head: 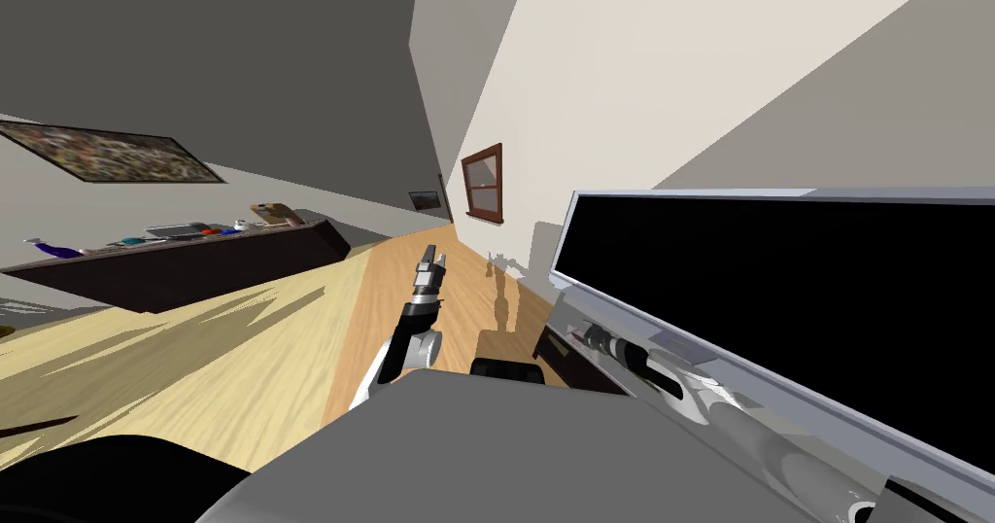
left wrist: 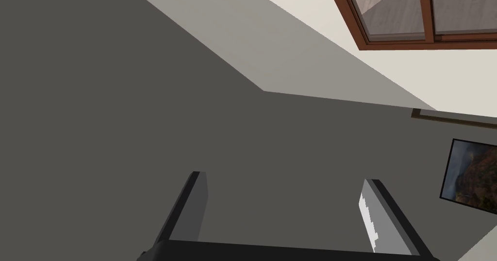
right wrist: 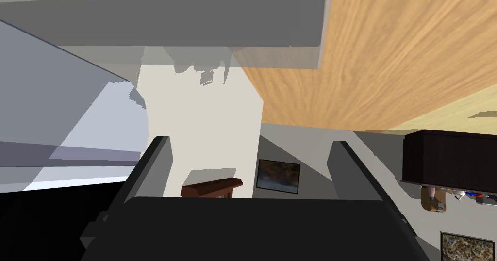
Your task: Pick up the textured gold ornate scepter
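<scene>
fingers (left wrist: 193,212) spread, empty, both arms; gold-brown thing (head: 272,214) on dark sideboard (head: 194,266), well apart

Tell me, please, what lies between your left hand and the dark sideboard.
Bare wood floor, as the head view shows: the open left hand hangs above it, and the dark sideboard stands farther to my left.

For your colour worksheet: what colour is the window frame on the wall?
The window frame is reddish brown, clearest in the left wrist view.
</scene>
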Motion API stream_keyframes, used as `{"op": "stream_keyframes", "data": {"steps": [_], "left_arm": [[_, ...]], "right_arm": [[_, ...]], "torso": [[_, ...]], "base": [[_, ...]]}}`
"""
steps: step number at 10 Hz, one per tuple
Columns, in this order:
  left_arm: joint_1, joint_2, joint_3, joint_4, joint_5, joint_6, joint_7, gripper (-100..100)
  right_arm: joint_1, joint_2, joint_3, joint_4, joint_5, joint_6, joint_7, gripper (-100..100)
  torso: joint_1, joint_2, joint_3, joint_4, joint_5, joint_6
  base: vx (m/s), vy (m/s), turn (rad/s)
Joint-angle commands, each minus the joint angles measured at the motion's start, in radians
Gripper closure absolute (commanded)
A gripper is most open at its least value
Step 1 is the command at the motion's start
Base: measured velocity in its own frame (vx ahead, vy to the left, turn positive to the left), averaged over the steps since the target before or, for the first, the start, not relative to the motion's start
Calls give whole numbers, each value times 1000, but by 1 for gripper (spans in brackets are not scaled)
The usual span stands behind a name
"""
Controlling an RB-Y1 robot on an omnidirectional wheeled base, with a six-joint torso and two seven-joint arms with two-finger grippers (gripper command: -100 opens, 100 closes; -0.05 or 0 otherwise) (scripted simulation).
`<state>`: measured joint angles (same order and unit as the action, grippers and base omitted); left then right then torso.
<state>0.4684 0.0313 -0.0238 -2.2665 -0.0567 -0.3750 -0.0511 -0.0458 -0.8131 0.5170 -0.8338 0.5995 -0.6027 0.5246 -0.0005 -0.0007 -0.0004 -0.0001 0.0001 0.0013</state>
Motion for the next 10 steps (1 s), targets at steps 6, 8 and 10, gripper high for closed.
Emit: {"op": "stream_keyframes", "data": {"steps": [6, 8, 10], "left_arm": [[0, 0, 0, 0, 0, 0, 0, 0], [0, 0, 0, 0, 0, 0, 0, 0], [0, 0, 0, 0, 0, 0, 0, 0]], "right_arm": [[47, -88, 77, 84, 71, 52, -8, -100], [47, -88, 77, 84, 71, 52, -8, -100], [63, -108, 103, 128, 96, 62, -5, -100]], "torso": [[0, 0, 0, 0, 0, 0], [0, 1, 0, 0, 0, 0], [0, 1, 1, 0, 0, 0]], "base": [[29, -10, 78], [6, -4, -10], [25, -12, 90]]}}
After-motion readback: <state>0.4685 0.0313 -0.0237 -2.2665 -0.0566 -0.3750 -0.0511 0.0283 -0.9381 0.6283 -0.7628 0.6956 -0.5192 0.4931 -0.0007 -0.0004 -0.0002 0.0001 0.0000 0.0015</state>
